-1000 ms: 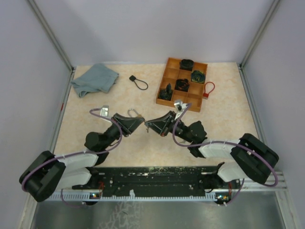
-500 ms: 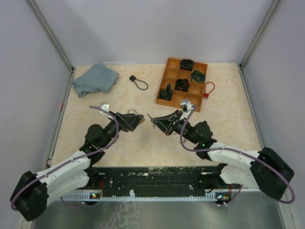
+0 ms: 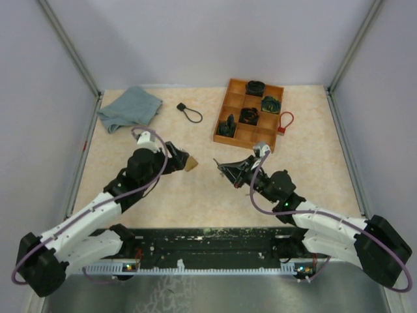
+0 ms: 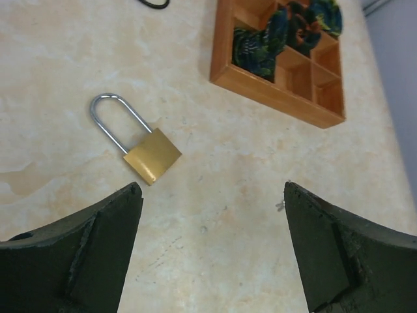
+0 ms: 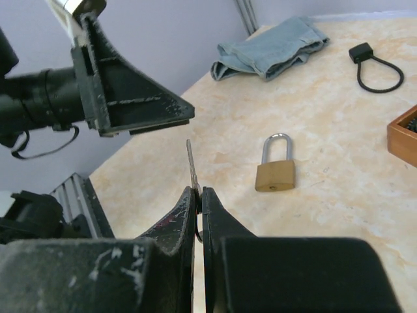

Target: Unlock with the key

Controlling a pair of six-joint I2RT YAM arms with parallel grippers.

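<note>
A brass padlock [image 4: 152,155] with a silver shackle lies flat on the table, its shackle shut. My left gripper [image 4: 212,189] hovers above the table, open and holding nothing, and the padlock sits just beyond its left fingertip [image 4: 124,208]. From the top view only the brass body [image 3: 190,163] shows past the left gripper [image 3: 181,159]. My right gripper [image 5: 199,190] is shut on the key [image 5: 191,166], whose thin blade sticks up from the fingertips. The padlock [image 5: 275,175] lies left of the key. In the top view the right gripper [image 3: 225,169] is a short way right of the padlock.
A wooden compartment tray [image 3: 225,104] with dark items stands at the back right, a red loop [image 3: 285,122] beside it. A blue-grey cloth [image 3: 129,107] lies at the back left, a black cable loop [image 3: 190,112] near it. Grey walls enclose the table.
The left gripper has opened and let go of the key. The grippers have drawn apart, the right one carrying the key off to the right.
</note>
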